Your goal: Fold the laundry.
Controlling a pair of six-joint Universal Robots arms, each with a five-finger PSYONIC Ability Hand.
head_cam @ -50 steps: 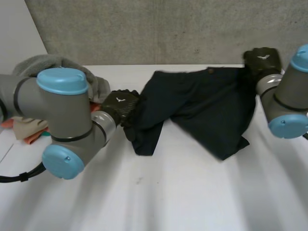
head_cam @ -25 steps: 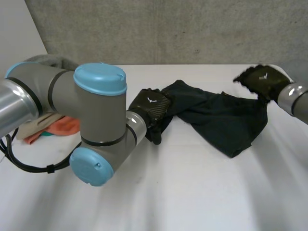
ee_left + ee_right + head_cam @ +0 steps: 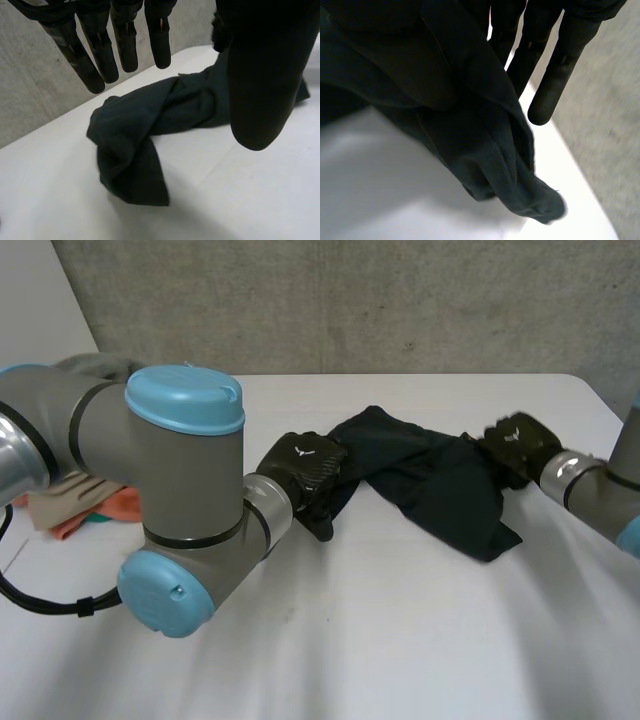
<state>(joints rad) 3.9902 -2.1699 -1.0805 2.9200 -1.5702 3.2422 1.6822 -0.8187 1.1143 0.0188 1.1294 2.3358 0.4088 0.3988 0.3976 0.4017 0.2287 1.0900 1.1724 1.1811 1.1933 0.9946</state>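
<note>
- Right now my left hand sits low over the white desk, at the left end of the dark garment, near the middle of the scene.
- Seen along that palm, its fingers are straight and a little spread, with the thumb well apart from them. They grip nothing, and the garment's bunched left end lies on the desk beneath them.
- My right hand is at the garment's right end, low over the right side of the desk.
- Along that palm its fingers are straight. The cloth runs up between them and the thumb, so I have it pinched there. A fold hangs down from that grip, and its tip rests on the desk.
- Between my two hands the garment lies crumpled in a rough band across the desk, with one flap pointing toward the near right.
- Far to the left, behind my left arm, more laundry is piled: a grey cloth at the far side and an orange cloth nearer.
- Beyond the desk's far edge stands a grey concrete wall.
</note>
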